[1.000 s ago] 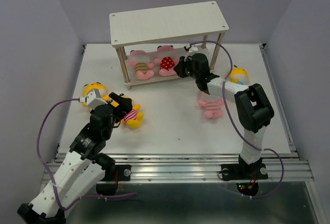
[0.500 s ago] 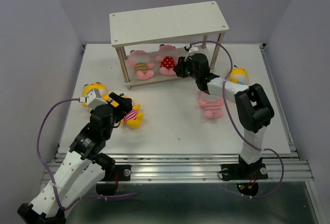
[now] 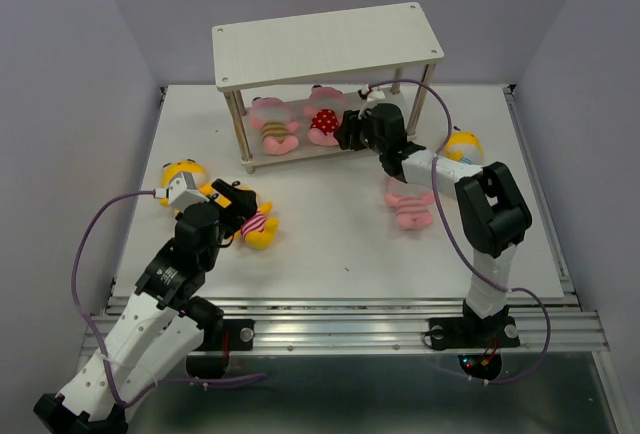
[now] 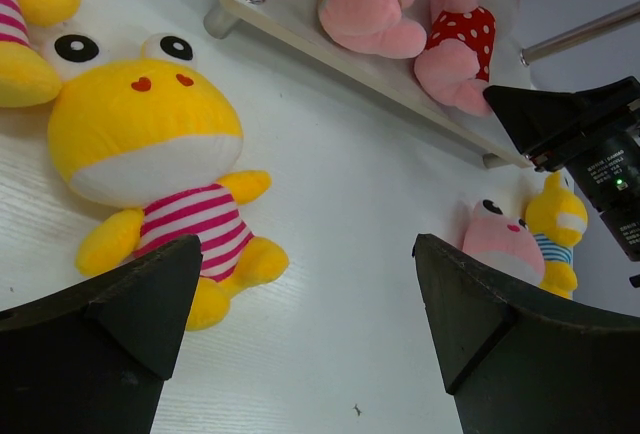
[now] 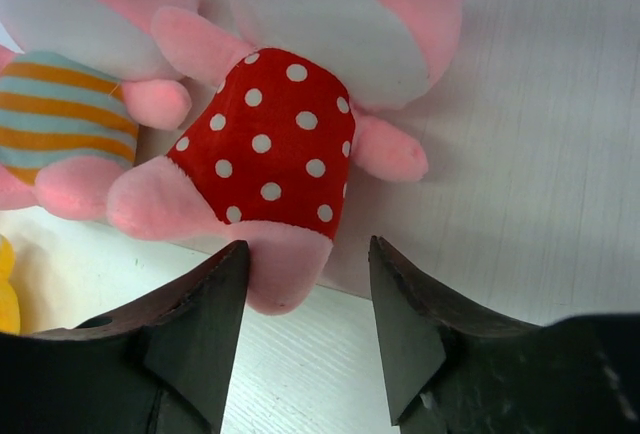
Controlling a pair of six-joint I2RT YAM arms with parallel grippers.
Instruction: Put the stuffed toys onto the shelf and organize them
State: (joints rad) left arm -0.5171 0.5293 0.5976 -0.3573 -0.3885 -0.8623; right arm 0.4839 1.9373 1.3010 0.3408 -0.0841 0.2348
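The shelf [image 3: 325, 42] stands at the back. On its lower board [image 5: 520, 154] lie a pink toy with yellow stripes [image 3: 272, 126] and a red dotted pink toy [image 5: 270, 139]. My right gripper [image 5: 308, 294] is open at the board's front edge, with the dotted toy's foot loose between its fingers. My left gripper [image 4: 308, 294] hangs wide open and holds nothing, above a yellow pink-striped toy [image 4: 150, 154]. A second yellow toy [image 3: 183, 172] lies further left. A pink-striped pink toy [image 3: 410, 207] and a yellow blue-striped toy [image 3: 462, 144] lie on the right.
The white table [image 3: 330, 244] is bordered by a metal rail [image 3: 350, 306] at the near edge and purple walls on the sides. The shelf's thin legs [image 3: 240, 134] stand close to the toys. The right arm [image 3: 440, 169] stretches above the pink-striped toy.
My right gripper's jaws have spread apart and let go of the red dotted toy, which now rests on the lower board. The left arm has stayed still.
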